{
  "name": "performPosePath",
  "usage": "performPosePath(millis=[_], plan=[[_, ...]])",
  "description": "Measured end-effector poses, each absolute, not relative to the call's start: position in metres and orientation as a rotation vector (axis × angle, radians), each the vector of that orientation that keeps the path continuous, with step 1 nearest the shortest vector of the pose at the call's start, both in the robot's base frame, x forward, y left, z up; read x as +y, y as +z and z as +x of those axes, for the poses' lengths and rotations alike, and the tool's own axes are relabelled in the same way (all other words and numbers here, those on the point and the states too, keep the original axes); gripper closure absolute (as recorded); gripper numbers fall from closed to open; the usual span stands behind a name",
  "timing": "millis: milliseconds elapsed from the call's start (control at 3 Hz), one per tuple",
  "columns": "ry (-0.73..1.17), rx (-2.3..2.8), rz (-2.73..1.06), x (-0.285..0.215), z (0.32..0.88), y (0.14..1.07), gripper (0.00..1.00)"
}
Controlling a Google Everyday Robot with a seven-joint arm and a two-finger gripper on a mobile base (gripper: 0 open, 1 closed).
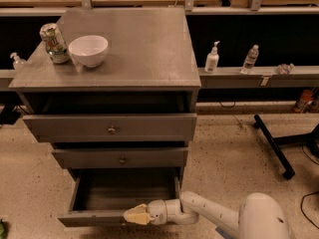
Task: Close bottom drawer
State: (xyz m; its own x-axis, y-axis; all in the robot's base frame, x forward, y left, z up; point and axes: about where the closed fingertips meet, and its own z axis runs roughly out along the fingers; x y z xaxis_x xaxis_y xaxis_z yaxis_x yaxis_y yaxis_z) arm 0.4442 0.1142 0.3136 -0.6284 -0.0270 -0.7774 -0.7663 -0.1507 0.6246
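The bottom drawer (94, 217) of the grey cabinet (149, 68) is pulled far out, and its inside looks dark and empty. Its narrow grey front runs along the lower edge of the view. My gripper (133, 215) with its pale tan fingers lies against the middle of that front, at the drawer's top edge. The white arm reaches in from the lower right. The drawer's knob is hidden. The middle drawer (119, 158) and the top drawer (112, 128) above it stand slightly out.
A white bowl (88, 50) and a crumpled can (54, 43) stand on the cabinet top. Bottles (213, 59) stand on a low shelf at the right. A black stand's legs (271, 146) lie on the speckled floor at the right.
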Motion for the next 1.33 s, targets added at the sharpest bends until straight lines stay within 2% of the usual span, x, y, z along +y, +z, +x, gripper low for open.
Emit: performPosePath(millis=[333, 667, 1333], plan=[[1.828, 1.613, -0.88, 0.113, 0.441, 0.31, 0.78], [1.825, 1.636, -0.861, 0.114, 0.438, 0.308, 0.99], [1.836, 1.729, -0.807, 0.117, 0.422, 0.283, 1.0]])
